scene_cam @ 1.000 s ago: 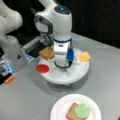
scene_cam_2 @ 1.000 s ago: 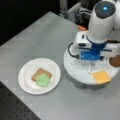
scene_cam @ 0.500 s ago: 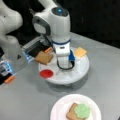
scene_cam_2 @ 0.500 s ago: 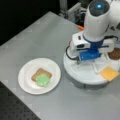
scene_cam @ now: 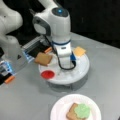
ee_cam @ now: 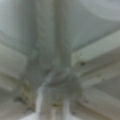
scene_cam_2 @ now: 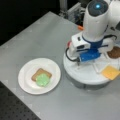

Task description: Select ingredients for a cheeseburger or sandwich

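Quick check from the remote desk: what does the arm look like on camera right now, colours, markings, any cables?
The arm is glossy white with rounded joint housings, dark grey at one joint face and a small lit blue dot on top. A blue band rings the wrist above the hand, with a blue block at its side. A black cable loops around the hand's base. In a front view the same white body and blue wrist section show.

My gripper (scene_cam: 65,65) sits low on the round tray (scene_cam: 82,71); its white dividers (ee_cam: 97,50) crowd close around me on every side.
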### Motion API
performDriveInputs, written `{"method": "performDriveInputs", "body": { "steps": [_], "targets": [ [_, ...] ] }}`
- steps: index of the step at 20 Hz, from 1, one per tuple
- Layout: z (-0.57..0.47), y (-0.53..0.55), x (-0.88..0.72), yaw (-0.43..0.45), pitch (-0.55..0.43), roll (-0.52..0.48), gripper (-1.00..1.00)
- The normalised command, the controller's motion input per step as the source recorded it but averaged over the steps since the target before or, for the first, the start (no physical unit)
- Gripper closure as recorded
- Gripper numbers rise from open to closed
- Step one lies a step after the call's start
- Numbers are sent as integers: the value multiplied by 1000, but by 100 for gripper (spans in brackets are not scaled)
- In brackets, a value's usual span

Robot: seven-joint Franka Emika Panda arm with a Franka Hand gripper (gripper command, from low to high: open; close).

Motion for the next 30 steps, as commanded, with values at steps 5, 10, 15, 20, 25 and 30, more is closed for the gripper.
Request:
{"method": "performDriveInputs", "body": {
  "steps": [5, 10, 15, 20, 25, 30],
  "targets": [
    [259, 5, 103, -361, 20, 58, -100],
    [381, 132, 67, -349, 36, -45, -100],
    [336, 167, 128, -253, 84, -55, -100],
    [297, 34, 126, -374, 127, 37, -100],
    [196, -221, 27, -476, -31, 186, -100],
    [116, -426, -149, -326, -63, 176, -100]
  ]
}}
